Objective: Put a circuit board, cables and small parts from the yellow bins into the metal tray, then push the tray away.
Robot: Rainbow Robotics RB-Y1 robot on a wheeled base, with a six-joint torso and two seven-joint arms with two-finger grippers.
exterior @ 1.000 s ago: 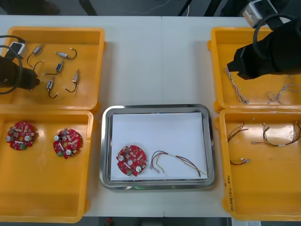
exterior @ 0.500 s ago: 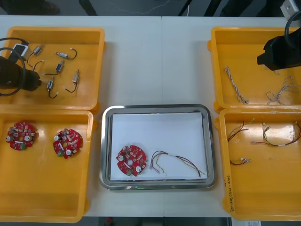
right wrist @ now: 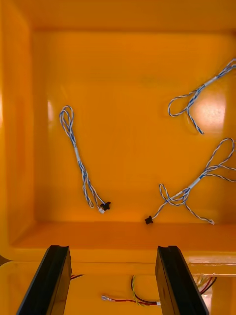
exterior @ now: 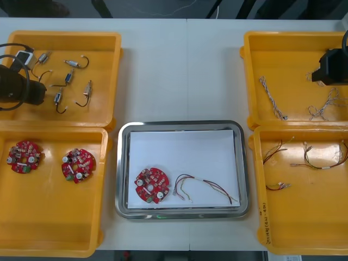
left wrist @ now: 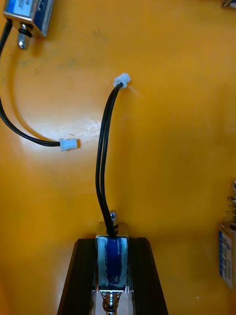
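Overhead, my left gripper (exterior: pixel 39 93) sits in the far left yellow bin (exterior: pixel 106 41). My right gripper (exterior: pixel 329 68) hangs over the far right yellow bin (exterior: pixel 255 43). The metal tray (exterior: pixel 123 163) lies between them, nearer me, holding a circuit board (exterior: pixel 152 185) and a red and yellow cable (exterior: pixel 204 186).

At my left wrist, my fingers (left wrist: pixel 82 275) pinch a small metal part (left wrist: pixel 112 261).

At my right wrist, my fingers (right wrist: pixel 51 280) stand spread, with twisted blue and white cables (right wrist: pixel 78 162) lying beyond them.

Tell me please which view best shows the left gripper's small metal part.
Left wrist view: the small metal part fills the left gripper's grip. Front view shows it distant; right wrist view faces cables.
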